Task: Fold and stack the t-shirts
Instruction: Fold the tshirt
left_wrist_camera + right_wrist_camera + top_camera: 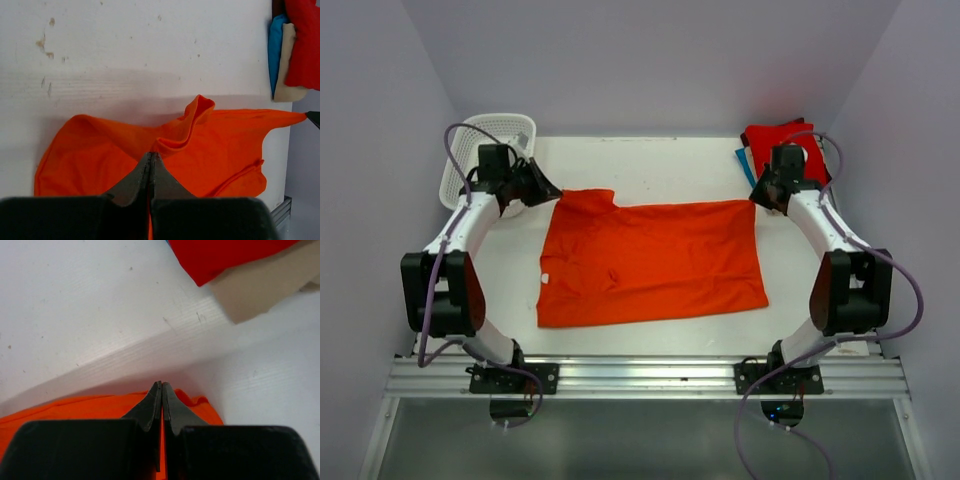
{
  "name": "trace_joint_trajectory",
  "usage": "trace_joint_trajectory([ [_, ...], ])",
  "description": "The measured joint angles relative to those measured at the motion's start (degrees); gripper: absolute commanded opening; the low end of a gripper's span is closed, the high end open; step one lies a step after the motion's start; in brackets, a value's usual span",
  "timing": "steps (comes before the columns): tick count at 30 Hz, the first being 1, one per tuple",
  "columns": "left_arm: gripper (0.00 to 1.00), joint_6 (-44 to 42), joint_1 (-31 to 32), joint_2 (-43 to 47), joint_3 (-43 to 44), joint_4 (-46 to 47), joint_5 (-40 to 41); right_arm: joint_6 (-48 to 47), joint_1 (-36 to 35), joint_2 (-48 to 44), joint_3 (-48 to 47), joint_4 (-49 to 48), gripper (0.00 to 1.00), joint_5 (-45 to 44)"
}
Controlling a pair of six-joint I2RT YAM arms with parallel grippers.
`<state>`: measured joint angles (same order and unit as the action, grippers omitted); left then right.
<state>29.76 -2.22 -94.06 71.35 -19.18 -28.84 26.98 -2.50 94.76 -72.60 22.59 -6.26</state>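
The bright orange t-shirt lies spread across the middle of the table. My left gripper is shut on its far left corner, by the sleeve; in the left wrist view the jaws pinch orange cloth. My right gripper is shut on the far right corner; the right wrist view shows orange cloth between the closed fingers. Folded shirts in red, blue and beige are stacked at the back right.
A white plastic mesh basket stands at the back left, behind my left arm. The stack of folded shirts sits right behind my right gripper. The table's front edge is a metal rail.
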Motion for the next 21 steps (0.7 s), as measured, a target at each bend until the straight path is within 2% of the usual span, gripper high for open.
trace_joint_trajectory([
  [9, 0.0, -2.86, -0.02, 14.08, -12.76, -8.09, 1.18, 0.24, 0.0, -11.41, 10.47, 5.46, 0.0, -1.01],
  [21, 0.0, -5.27, -0.02, 22.38, -22.43, -17.57, 2.82, 0.02, 0.0, -19.21, 17.33, 8.48, 0.0, -0.68],
])
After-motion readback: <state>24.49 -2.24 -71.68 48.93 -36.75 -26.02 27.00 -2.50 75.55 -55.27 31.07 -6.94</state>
